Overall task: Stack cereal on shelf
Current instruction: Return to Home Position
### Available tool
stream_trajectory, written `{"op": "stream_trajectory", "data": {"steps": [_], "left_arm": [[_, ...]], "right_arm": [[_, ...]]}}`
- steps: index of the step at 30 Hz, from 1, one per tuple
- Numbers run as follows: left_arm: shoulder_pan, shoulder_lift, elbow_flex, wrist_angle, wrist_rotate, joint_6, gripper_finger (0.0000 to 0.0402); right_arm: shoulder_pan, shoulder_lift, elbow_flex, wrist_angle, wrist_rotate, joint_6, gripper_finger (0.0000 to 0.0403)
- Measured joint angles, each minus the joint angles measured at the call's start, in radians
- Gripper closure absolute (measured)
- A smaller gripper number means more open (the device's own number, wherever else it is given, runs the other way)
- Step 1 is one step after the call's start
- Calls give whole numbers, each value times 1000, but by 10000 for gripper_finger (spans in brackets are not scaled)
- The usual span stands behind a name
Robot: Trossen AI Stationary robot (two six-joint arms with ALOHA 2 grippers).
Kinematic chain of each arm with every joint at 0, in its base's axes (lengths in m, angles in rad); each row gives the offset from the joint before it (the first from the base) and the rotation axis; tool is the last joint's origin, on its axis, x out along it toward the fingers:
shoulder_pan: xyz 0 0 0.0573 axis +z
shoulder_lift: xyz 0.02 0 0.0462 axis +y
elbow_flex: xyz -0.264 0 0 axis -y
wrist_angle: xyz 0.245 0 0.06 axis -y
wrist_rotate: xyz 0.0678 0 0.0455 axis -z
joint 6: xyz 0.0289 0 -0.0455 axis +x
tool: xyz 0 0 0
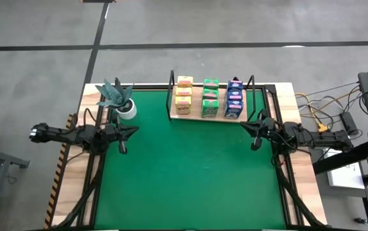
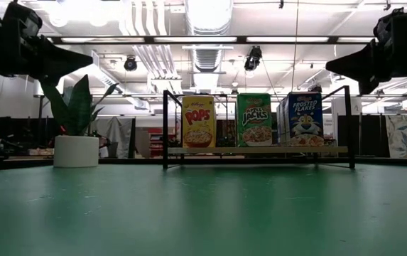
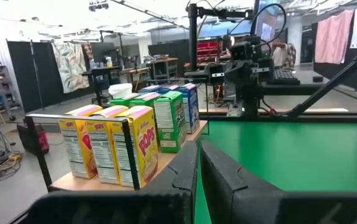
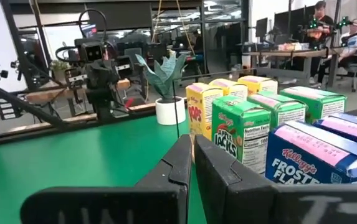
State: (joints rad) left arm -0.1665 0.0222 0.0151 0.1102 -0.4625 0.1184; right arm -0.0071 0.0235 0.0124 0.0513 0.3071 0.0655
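Both pairs of jaws are closed to a thin slit and grip nothing. All the cereal is on the shelf [image 1: 195, 106], in the upper middle of the high view. It stands in three rows running front to back: yellow boxes [image 1: 184, 94] on the left, green boxes [image 1: 210, 97] in the middle, blue boxes [image 1: 234, 99] on the right. In the low view the front box of each row stands upright, face toward the camera, inside the black wire posts. The shelf sits at the top edge of the green mat [image 1: 190, 173]. A white pot [image 1: 127, 111] with a teal plant stands apart from it, toward the upper left. The left gripper [image 1: 122, 136] hangs at centre left and the right gripper [image 1: 255, 133] at centre right. Both are raised well clear of the mat, each pointing inward. Cables [image 1: 318, 115] trail off the table [image 1: 74, 192] at the right.
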Motion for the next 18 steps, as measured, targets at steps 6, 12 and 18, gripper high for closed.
{"op": "stream_trajectory", "data": {"steps": [6, 12, 18], "left_arm": [[0, 2, 1, 1, 0, 0, 398], [0, 3, 2, 1, 0, 0, 398], [0, 2, 2, 1, 1, 0, 398]], "right_arm": [[0, 1, 0, 0, 0, -34, 390], [0, 1, 0, 0, 0, -87, 390], [0, 1, 0, 0, 0, -92, 390]]}}
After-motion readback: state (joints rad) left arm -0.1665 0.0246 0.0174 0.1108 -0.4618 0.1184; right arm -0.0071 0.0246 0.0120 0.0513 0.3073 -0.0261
